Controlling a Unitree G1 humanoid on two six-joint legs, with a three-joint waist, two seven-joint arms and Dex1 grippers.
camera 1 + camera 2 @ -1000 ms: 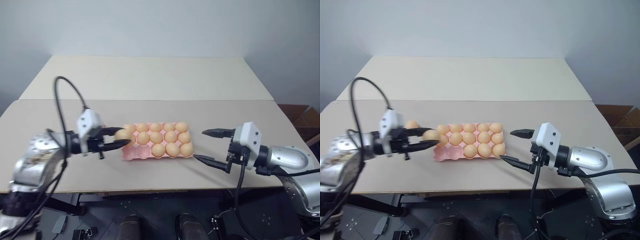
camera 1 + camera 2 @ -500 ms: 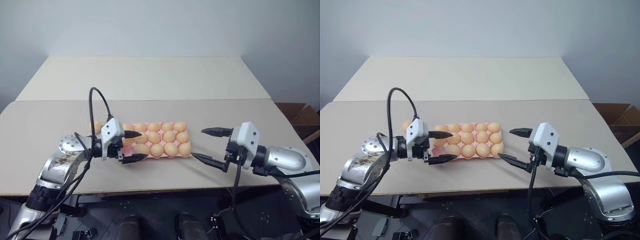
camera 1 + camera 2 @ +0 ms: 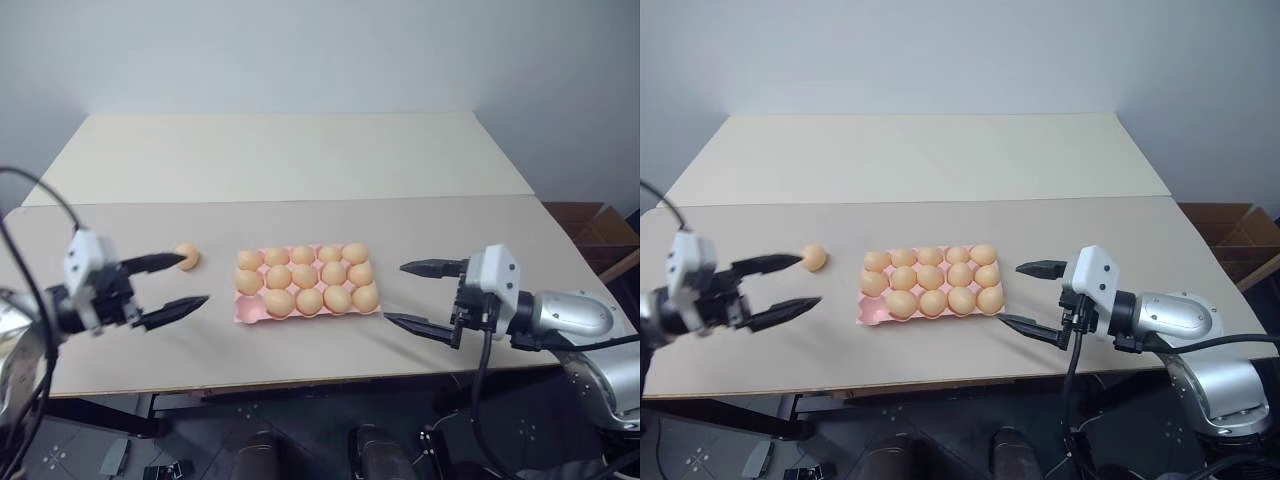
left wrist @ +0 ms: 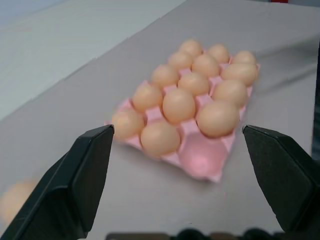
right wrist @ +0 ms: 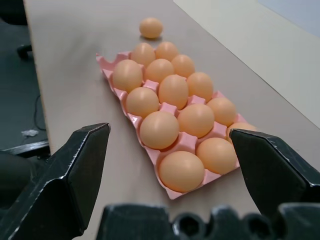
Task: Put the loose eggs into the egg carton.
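One loose egg (image 3: 814, 258) sits on the table (image 3: 940, 160) just left of the carton (image 3: 868, 314), which has one empty cup. Left gripper (image 3: 780, 285) and right gripper (image 3: 1025, 296) gape wide, empty. Smooth, probably light and rolly: pinch its middle gently.

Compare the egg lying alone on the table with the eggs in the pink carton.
The lone egg rests on the bare table, while the carton's eggs sit in cups. It lies apart, to the left of the carton; the others are packed close in rows, with one corner cup empty. All share the same orange-tan colour and oval shape.
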